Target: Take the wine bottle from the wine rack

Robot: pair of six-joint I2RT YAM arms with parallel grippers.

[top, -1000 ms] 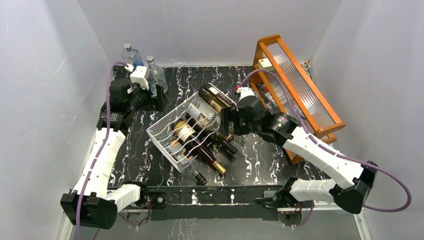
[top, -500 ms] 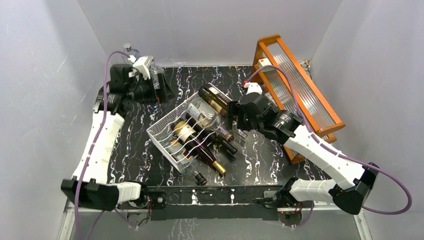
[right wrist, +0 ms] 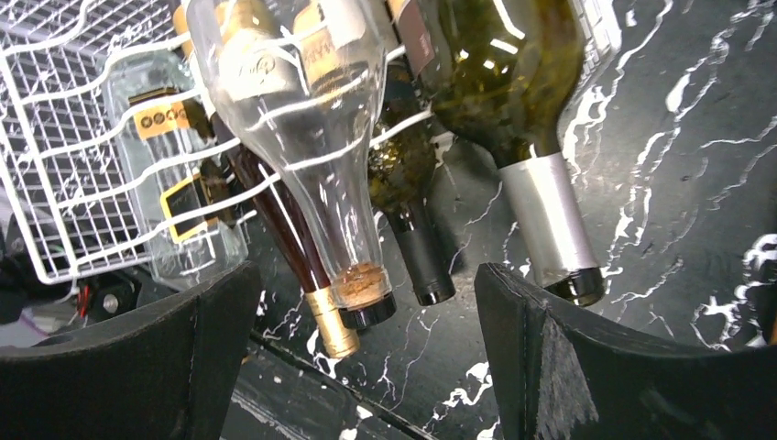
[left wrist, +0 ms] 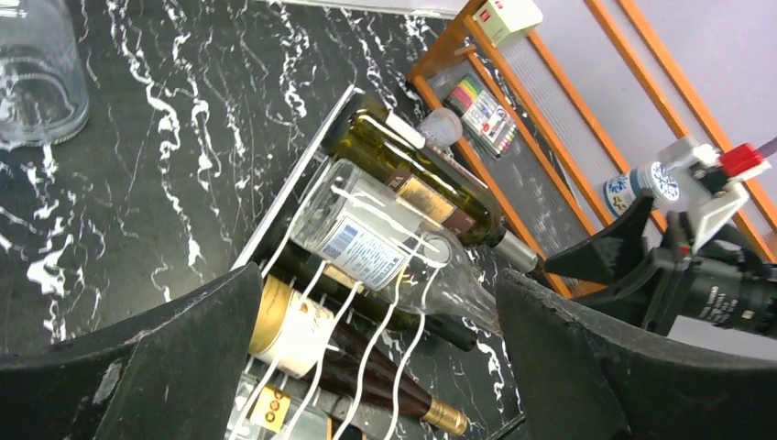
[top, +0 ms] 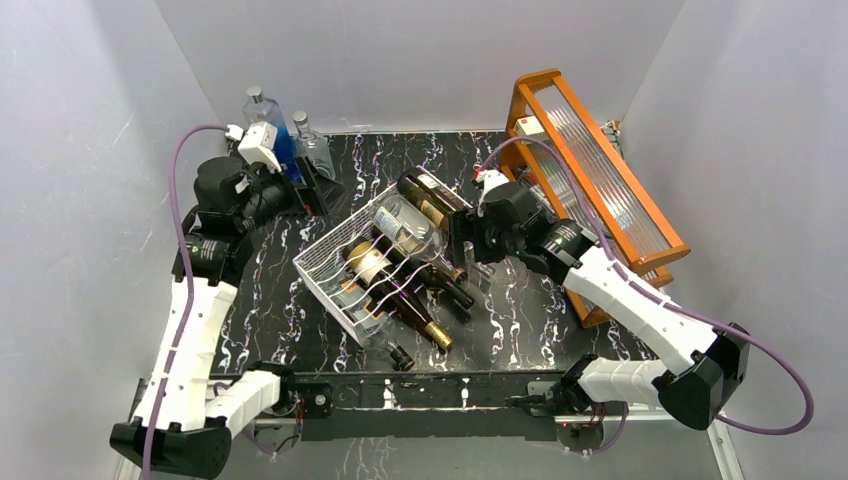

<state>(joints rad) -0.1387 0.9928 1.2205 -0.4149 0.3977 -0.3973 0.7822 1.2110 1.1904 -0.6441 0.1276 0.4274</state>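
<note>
The white wire-grid wine rack [top: 325, 262] lies tilted mid-table with several bottles in its wavy rows. A green wine bottle [top: 432, 194] with a silver neck lies at its far end, with a clear corked bottle [top: 406, 226] beside it and dark bottles below. My right gripper [top: 456, 243] is open and empty, just right of the bottle necks. In the right wrist view [right wrist: 366, 367] the clear bottle's corked mouth [right wrist: 362, 291] and a gold-capped neck [right wrist: 330, 330] sit between the fingers, and the green bottle's neck [right wrist: 545, 225] lies to the right. My left gripper [top: 312, 188] is open and empty, back left of the rack [left wrist: 295, 188].
An orange wooden frame [top: 600, 180] with ribbed clear panels stands at the back right, close behind my right arm. Two clear bottles [top: 266, 112] stand at the back left by my left wrist. White walls enclose the black marbled table [top: 520, 320].
My left arm has risen and turned, uncovering the two bottles behind it. My right gripper has barely moved. The bottles and rack have not moved.
</note>
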